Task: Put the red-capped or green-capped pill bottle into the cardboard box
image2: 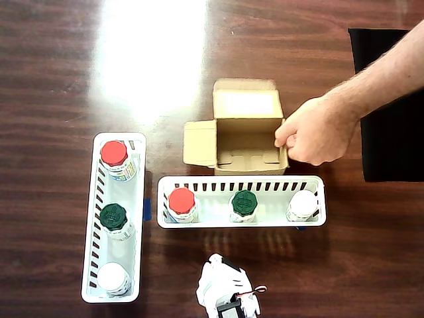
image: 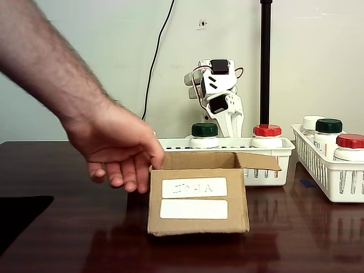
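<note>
Overhead view gives you the layout: the pill bottle (image2: 181, 201) with the red cap stands upright at the left end of the nearer white basket (image2: 241, 222), with a green-capped bottle (image2: 244, 203) in the middle and a white-capped bottle (image2: 303, 203) at the right end. The cardboard box (image2: 246, 154) sits open just beyond that basket, its flaps spread, and a person's hand (image2: 317, 130) grips its right edge. A second basket (image2: 114, 296) lies to the left, holding another red-capped bottle (image2: 114, 156), a green one and a white one.

Your arm is folded up behind the baskets; in the fixed view the gripper (image: 230, 122) points down between the green and red caps, and its fingers are closed together.

Expect the pill bottle to be stiff, light and not fragile, though its smooth plastic wall and glossy label will probably slip under a weak pinch. The ribbed red cap looks like your best hold: it stands clear above the basket rim and offers texture. Close squarely across it from above, lift straight so the body clears the slotted wall, and wait until the hand leaves the box on the counter (image2: 59, 66).
</note>
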{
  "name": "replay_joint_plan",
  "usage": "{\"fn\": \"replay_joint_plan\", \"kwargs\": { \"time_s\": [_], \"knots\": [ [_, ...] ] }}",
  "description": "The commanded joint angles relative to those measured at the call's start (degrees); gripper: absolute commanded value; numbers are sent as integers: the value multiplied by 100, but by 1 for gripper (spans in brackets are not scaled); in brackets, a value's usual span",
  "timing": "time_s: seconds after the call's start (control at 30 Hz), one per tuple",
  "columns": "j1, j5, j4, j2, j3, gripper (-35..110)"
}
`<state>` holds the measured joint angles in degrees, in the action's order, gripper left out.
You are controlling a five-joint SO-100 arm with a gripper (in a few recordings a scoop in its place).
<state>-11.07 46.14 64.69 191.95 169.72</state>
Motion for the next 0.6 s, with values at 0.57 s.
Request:
{"fn": "replay_joint_plan", "kwargs": {
  "time_s": [0.57],
  "knots": [
    [2127, 5607, -2874, 483, -149, 1]
  ]
}}
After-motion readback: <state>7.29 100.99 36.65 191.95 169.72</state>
